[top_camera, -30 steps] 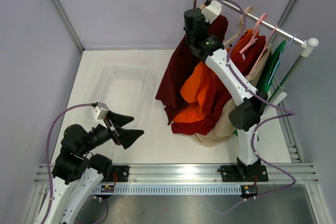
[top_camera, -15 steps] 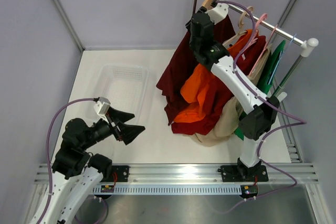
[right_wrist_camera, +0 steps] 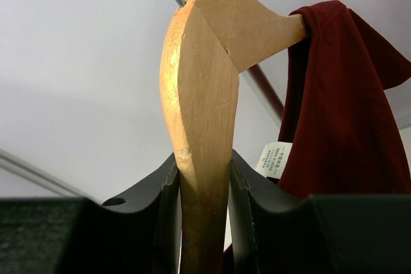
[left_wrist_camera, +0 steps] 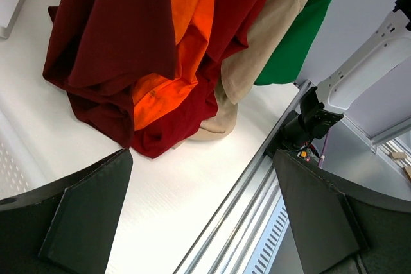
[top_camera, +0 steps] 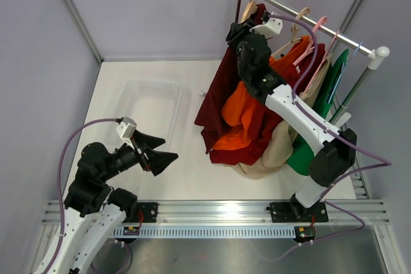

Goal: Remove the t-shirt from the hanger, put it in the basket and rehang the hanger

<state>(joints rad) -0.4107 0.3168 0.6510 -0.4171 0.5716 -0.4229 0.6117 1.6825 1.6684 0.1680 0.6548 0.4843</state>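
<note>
Our right fingers [right_wrist_camera: 149,206] clamp the wooden hanger [right_wrist_camera: 202,94] up by the rail [top_camera: 352,38]; the maroon t-shirt [right_wrist_camera: 340,107] drapes over one arm of it. Our left fingers [left_wrist_camera: 90,216] stand wide apart above the counter [left_wrist_camera: 192,184].

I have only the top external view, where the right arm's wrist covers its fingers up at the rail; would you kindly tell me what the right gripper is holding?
Observer: On the right wrist camera, the right gripper is shut on a wooden hanger, its fingers pressing either side of one arm of it.
Operator: Thank you. Is the t-shirt on that arm?
Observer: No, the gripped arm is bare wood; the dark red t-shirt hangs from the hanger's other arm only.
Operator: Does anything show which part of the shirt that is?
Observer: A white label shows on the cloth just below that arm.
</note>
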